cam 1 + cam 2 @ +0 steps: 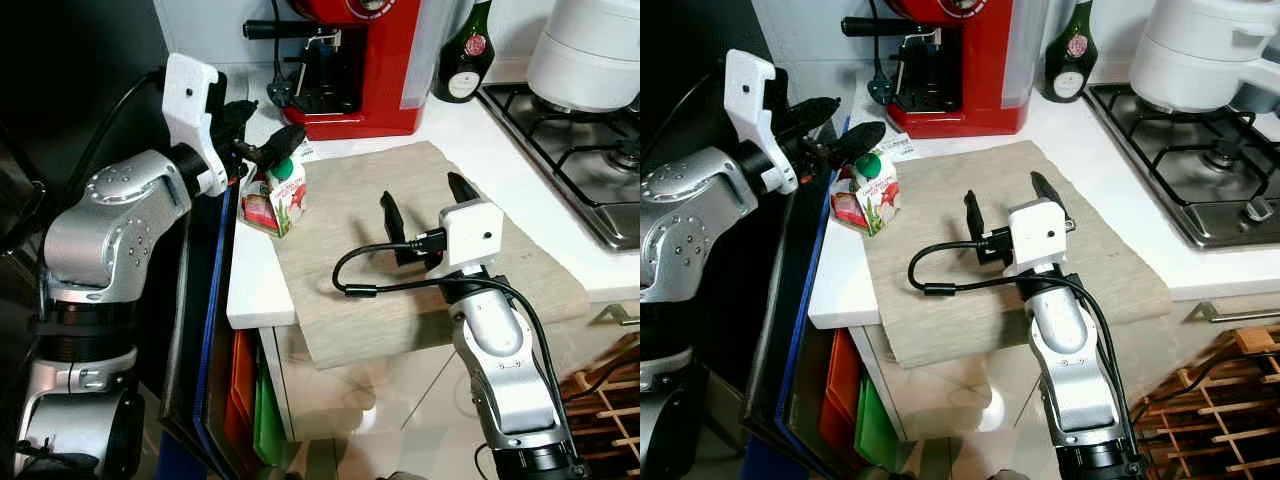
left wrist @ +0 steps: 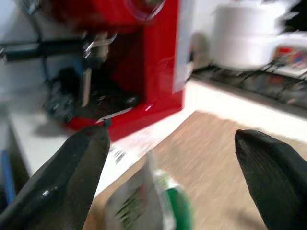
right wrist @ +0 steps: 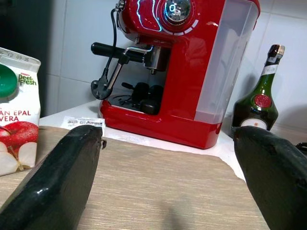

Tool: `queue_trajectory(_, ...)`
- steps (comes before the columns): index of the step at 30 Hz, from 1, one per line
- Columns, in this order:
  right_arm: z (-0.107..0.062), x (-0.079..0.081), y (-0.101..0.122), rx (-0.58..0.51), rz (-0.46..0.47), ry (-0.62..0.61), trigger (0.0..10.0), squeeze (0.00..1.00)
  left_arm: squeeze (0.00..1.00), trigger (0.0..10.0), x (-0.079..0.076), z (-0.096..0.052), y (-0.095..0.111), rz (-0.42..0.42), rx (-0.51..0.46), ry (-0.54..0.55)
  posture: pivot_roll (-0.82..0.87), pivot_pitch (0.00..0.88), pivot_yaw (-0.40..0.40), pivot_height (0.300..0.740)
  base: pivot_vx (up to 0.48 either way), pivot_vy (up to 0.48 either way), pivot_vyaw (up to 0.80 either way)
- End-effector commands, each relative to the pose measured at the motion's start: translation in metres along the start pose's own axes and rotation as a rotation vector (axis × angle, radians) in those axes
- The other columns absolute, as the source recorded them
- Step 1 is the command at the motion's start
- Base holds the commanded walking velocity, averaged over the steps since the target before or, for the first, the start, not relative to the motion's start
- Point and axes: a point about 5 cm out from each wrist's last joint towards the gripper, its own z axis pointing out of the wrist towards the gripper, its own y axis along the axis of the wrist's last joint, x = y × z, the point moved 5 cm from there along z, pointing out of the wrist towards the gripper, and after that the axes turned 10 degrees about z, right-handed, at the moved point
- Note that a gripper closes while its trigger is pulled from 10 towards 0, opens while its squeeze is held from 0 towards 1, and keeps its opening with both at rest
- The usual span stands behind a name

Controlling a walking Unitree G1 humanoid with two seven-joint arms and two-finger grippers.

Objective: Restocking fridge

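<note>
Here, left hand [image 1: 262, 132] open above juice carton [image 1: 283, 193], right hand [image 1: 427, 216] open over mat [image 1: 350, 190].

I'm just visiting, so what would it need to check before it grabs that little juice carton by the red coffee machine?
1. Left gripper open: ok, fingers spread.
2. Left gripper over the juice carton: ok, just above its top.
3. Carton upright on the mat: ok.
4. Green cap closed: cannot tell.
5. Right gripper out of the way: ok, open over the mat, apart from the carton.
6. Red coffee machine clear of the carton: ok.
</note>
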Motion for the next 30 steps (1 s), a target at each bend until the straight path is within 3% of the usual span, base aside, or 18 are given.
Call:
queue_trajectory(1,0.002,0.0,0.002,-0.013,0.0,-0.004,10.0,0.0,0.0,10.0,0.011,0.002,-0.004,0.015,0.045,0.053,-0.05,0.0,0.072,0.74,0.0,0.0,0.0)
queue_trajectory(5,0.001,0.0,0.001,-0.013,0.0,-0.007,10.0,0.0,0.0,10.0,0.018,0.004,-0.009,0.004,0.069,0.094,-0.06,0.0,0.076,0.74,0.0,0.0,0.0)
queue_trajectory(10,0.0,0.0,0.001,-0.013,-0.001,-0.007,10.0,0.0,0.0,10.0,0.015,0.007,-0.016,-0.025,0.092,0.089,-0.06,0.0,0.077,0.74,0.0,0.0,0.0)
queue_trajectory(15,0.0,0.0,0.002,-0.014,-0.003,-0.009,10.0,0.0,0.0,10.0,0.009,0.013,-0.011,-0.09,0.047,0.06,-0.07,0.0,0.082,0.74,0.0,0.0,0.0)
queue_trajectory(19,0.0,0.0,0.002,-0.014,-0.003,-0.012,10.0,0.0,0.0,10.0,0.004,0.015,-0.015,-0.088,0.059,0.043,-0.07,0.0,0.085,0.74,0.0,0.0,0.0)
queue_trajectory(25,-0.001,-0.001,0.002,-0.014,-0.004,-0.018,10.0,0.0,0.0,10.0,0.0,0.019,-0.037,-0.054,0.146,0.043,-0.07,0.0,0.087,0.74,0.0,0.0,0.0)
queue_trajectory(30,-0.001,-0.002,0.003,-0.013,-0.007,-0.019,10.0,0.0,0.0,10.0,-0.002,0.021,-0.054,-0.072,0.199,0.047,-0.08,0.0,0.083,0.74,0.0,0.0,0.0)
